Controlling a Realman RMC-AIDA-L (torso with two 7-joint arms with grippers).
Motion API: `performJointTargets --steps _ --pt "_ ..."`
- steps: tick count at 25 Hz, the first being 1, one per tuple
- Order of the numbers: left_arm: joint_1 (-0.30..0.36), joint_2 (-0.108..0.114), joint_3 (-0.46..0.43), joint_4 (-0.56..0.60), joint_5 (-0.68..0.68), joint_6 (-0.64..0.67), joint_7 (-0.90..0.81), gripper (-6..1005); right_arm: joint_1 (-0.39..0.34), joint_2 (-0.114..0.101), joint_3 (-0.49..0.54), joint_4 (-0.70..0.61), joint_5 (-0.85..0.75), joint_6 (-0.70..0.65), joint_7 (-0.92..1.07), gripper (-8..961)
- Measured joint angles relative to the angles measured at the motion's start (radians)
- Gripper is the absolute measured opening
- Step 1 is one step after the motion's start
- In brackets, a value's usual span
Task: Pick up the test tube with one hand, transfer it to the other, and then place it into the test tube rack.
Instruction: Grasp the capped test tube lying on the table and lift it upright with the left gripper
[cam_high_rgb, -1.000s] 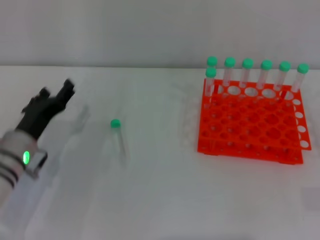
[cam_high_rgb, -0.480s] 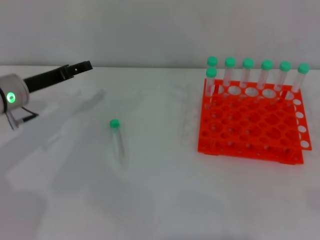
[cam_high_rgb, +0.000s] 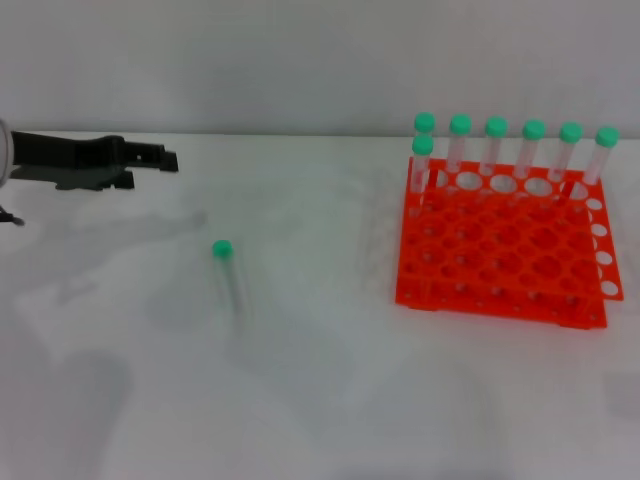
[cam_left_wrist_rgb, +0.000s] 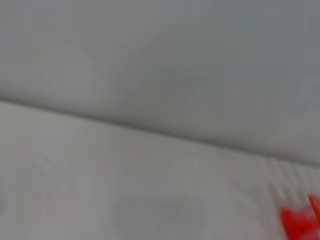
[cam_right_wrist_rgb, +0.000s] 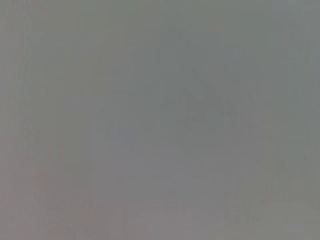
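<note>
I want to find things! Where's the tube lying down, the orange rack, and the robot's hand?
test tube (cam_high_rgb: 222, 249), head view, green cap.
test tube rack (cam_high_rgb: 490, 262), head view, top grid.
left gripper (cam_high_rgb: 165, 158), head view, fingertips.

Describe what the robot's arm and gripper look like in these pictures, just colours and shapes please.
Only the left gripper shows, in the head view at the left edge above the table. It is matte black, long and slim, built from blocky angular segments that narrow toward the tip. A sliver of pale, silvery arm casing sits behind it at the picture's edge. No cables or labels can be made out. The right arm is not in view.
</note>
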Motion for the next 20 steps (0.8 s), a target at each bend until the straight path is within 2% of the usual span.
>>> performJointTargets --steps 2,5,9,12,17,20 --pt "-0.017 0.001 0.000 -0.017 0.048 0.057 -0.009 831 0.000 0.001 -0.001 0.000 0.000 0.000 0.000 855" --pt "-0.045 0.019 0.000 -0.021 0.144 0.133 -0.052 830 0.005 0.001 -0.005 0.001 -0.003 0.000 0.000 855" --pt "-0.101 0.032 0.000 -0.023 0.316 0.153 -0.140 830 0.015 0.001 -0.008 0.001 -0.008 0.006 0.000 855" --pt "-0.144 0.032 0.000 -0.024 0.416 0.153 -0.196 830 0.022 0.001 -0.009 0.006 -0.009 0.009 0.000 855" --pt "-0.185 0.035 0.000 0.000 0.457 0.130 -0.292 830 0.026 0.002 -0.009 0.007 -0.009 0.022 0.000 855" --pt "-0.196 0.036 -0.001 0.064 0.463 0.087 -0.335 830 0.026 0.002 -0.009 0.008 -0.009 0.025 0.000 855"
